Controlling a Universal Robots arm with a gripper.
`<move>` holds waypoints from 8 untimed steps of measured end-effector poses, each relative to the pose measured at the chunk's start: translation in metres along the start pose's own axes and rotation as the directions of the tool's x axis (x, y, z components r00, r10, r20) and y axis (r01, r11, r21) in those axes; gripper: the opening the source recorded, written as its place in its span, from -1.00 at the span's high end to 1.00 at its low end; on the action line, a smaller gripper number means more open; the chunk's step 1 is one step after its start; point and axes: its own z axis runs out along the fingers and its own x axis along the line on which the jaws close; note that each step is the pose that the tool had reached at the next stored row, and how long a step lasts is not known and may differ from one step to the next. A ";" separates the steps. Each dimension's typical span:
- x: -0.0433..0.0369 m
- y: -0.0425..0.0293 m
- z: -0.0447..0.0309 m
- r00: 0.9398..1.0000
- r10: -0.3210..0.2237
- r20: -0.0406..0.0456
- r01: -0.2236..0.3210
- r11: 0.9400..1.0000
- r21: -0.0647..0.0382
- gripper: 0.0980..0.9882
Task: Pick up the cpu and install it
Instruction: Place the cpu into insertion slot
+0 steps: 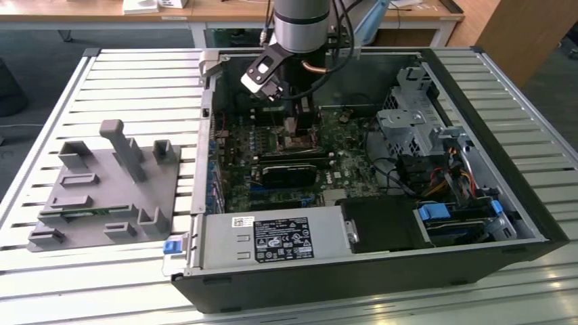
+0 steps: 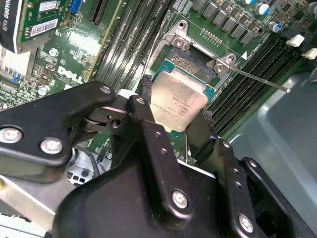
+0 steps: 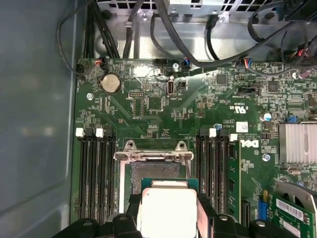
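On the exterior view's left, a grey fixture (image 1: 104, 193) lies on the slatted table (image 1: 54, 81), well apart from the work. Further right stands the open computer case (image 1: 361, 277), into which the arm reaches, with the hand (image 1: 291, 123) placed over the motherboard (image 1: 352, 128). In the second wrist view the cpu (image 2: 179, 101) is gripped at opposite edges between the black fingers (image 2: 143, 101), the jaws being closed on it, and it is held just above the socket (image 2: 190, 54). Whether it touches the socket cannot be told. The step in hand is judged to be the installing: the chip is picked up but not yet seated. Seating is judged to call for the chip's edges to be squared with the socket and for it to be brought down level, since it appears slightly tilted. The exterior view gives the hand's place within the case. The second wrist view gives the grip itself and a thin lever rod (image 2: 257, 79) standing off to one side. The first wrist view gives the raised metal frame (image 3: 152, 154) and the bare socket bed beyond the chip, flanked by memory slots (image 3: 94, 168), so the cpu is judged not yet centred.
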 end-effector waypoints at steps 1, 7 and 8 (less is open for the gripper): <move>0.0005 -0.0001 0.0007 1.000 0.000 0.000 0.000 1.000 0.000 0.03; 0.0068 -0.0006 0.0085 1.000 -0.001 0.024 0.001 1.000 0.000 0.03; 0.0068 -0.0007 0.0097 1.000 -0.001 0.023 0.001 1.000 0.000 0.03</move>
